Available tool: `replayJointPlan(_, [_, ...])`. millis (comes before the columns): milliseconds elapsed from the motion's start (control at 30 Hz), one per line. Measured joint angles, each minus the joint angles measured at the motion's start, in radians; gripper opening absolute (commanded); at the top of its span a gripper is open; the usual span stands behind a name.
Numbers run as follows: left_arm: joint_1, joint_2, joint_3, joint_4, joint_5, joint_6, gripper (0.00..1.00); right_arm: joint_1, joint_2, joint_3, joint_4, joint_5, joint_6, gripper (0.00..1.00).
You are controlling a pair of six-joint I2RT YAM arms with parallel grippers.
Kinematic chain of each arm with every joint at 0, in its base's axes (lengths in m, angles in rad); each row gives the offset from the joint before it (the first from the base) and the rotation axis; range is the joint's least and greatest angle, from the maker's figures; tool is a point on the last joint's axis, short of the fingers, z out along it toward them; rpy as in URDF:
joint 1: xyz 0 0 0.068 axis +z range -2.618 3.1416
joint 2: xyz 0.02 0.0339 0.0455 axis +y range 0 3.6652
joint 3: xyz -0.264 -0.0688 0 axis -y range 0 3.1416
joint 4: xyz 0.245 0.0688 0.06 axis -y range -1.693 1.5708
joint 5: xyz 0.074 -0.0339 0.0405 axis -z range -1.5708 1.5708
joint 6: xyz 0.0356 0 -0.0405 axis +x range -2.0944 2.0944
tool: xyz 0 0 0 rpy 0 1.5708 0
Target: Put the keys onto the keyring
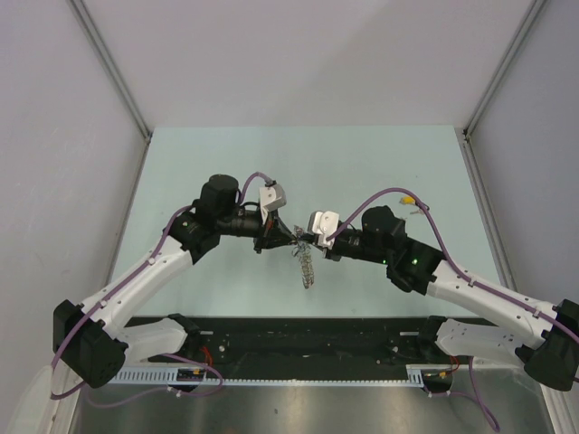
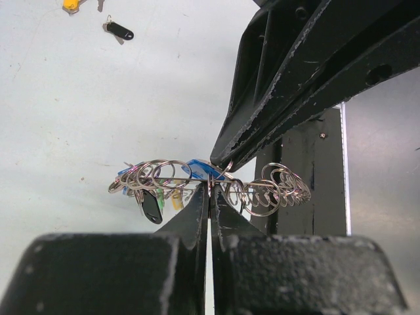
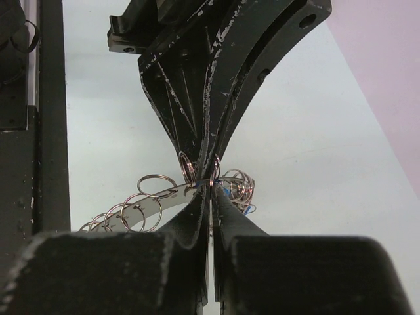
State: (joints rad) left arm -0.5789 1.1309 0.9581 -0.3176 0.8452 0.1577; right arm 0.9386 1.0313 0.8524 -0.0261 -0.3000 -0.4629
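Observation:
The keyring (image 1: 306, 268) hangs in the air between the two grippers, above the middle of the table. My left gripper (image 1: 291, 237) is shut on its band (image 2: 275, 190), fingertips meeting at the ring's middle (image 2: 210, 190). Several keys with blue, green, yellow and black tags (image 2: 152, 205) hang from the band's left part. My right gripper (image 1: 308, 241) comes from the opposite side and is shut (image 3: 211, 187) where a blue-tagged key (image 2: 200, 168) meets the band (image 3: 131, 213). The left fingers (image 3: 172, 98) stand right against it.
A black-tagged key (image 2: 120, 30) and a yellow-tagged key (image 2: 71, 4) lie loose on the table; the yellow one also shows behind the right arm (image 1: 409, 200). A black rail (image 1: 308, 336) runs along the near edge. Grey walls enclose the table.

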Motion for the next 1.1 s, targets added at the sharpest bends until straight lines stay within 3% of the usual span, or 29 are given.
replayJointPlan(200, [0.005,-0.008,-0.010,0.022,0.005,-0.040,0.00,0.000,-0.005,0.000,-0.004,-0.004,-0.010,0.00])
replayJointPlan(467, [0.047,-0.088,-0.131,0.248,0.055,-0.262,0.01,0.010,-0.027,0.000,-0.019,-0.011,-0.044,0.00])
replayJointPlan(533, [0.051,-0.127,-0.182,0.329,0.049,-0.329,0.11,0.013,-0.030,0.000,-0.017,-0.016,-0.046,0.00])
replayJointPlan(567, [0.053,-0.144,-0.207,0.370,0.047,-0.358,0.22,0.013,-0.033,0.000,-0.016,-0.021,-0.047,0.00])
replayJointPlan(700, [0.071,-0.210,-0.270,0.475,0.010,-0.421,0.37,0.015,-0.055,-0.004,-0.056,-0.025,-0.046,0.00])
replayJointPlan(900, [0.081,-0.307,-0.273,0.451,-0.032,-0.368,0.43,0.015,-0.060,-0.017,-0.097,-0.035,-0.047,0.00])
replayJointPlan(1100, [0.081,-0.284,-0.207,0.272,-0.013,-0.190,0.47,0.015,-0.059,-0.018,-0.097,-0.052,-0.054,0.00])
